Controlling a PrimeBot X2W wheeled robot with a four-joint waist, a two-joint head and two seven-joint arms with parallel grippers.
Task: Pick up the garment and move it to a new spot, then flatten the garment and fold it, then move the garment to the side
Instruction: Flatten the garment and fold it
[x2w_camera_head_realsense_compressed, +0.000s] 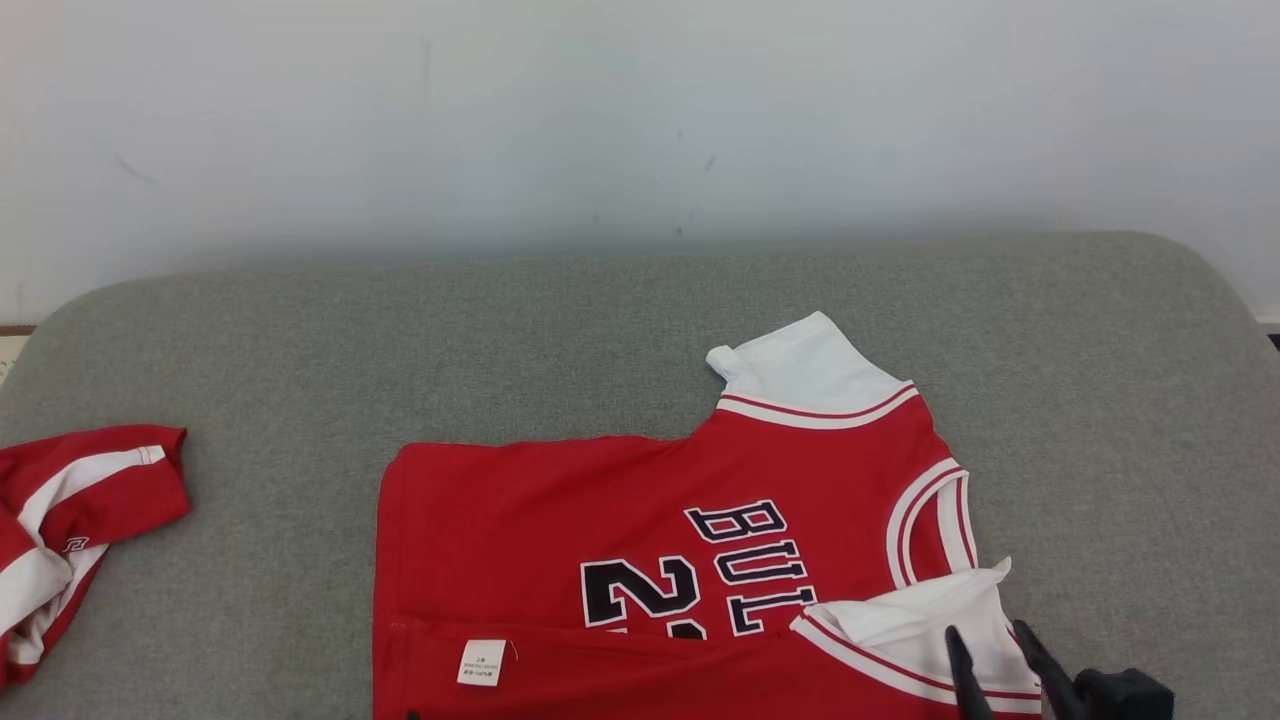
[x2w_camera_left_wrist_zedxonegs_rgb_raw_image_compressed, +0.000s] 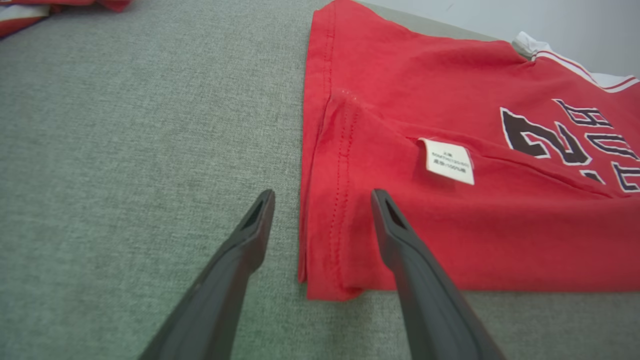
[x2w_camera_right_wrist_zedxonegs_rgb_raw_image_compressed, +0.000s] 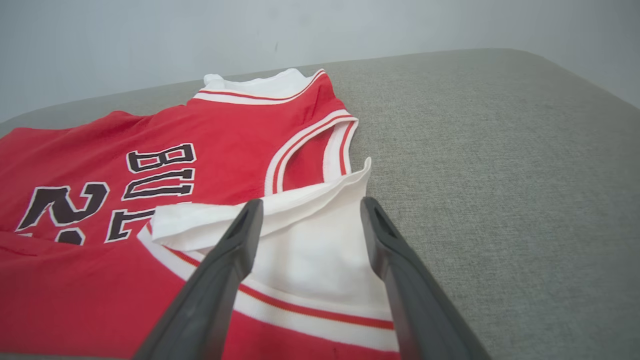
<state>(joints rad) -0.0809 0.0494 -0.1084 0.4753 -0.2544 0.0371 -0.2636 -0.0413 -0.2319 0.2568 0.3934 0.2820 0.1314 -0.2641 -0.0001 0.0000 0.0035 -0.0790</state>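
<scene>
Head camera: mounted high, facing forward and down across the grey padded surface (x2w_camera_head_realsense_compressed: 250, 340) to the pale wall (x2w_camera_head_realsense_compressed: 600, 120). Farthest back of my 3 views. The red jersey (x2w_camera_head_realsense_compressed: 520, 520) runs off its bottom edge, and my right gripper (x2w_camera_head_realsense_compressed: 985, 628) sits just inside the lower right.

Left wrist camera: low, very close, sighting along my left gripper (x2w_camera_left_wrist_zedxonegs_rgb_raw_image_compressed: 322, 192) at the jersey's hem corner and white label (x2w_camera_left_wrist_zedxonegs_rgb_raw_image_compressed: 448, 161).

Right wrist camera: equally low and close, at the jersey's opposite end, over the white shoulder panel (x2w_camera_right_wrist_zedxonegs_rgb_raw_image_compressed: 310, 255), facing the wall.

Overlap: all 3 catch the black lettering (x2w_camera_head_realsense_compressed: 745, 560). Head and left wrist share the label and a second red garment (x2w_camera_head_realsense_compressed: 70, 520).
</scene>
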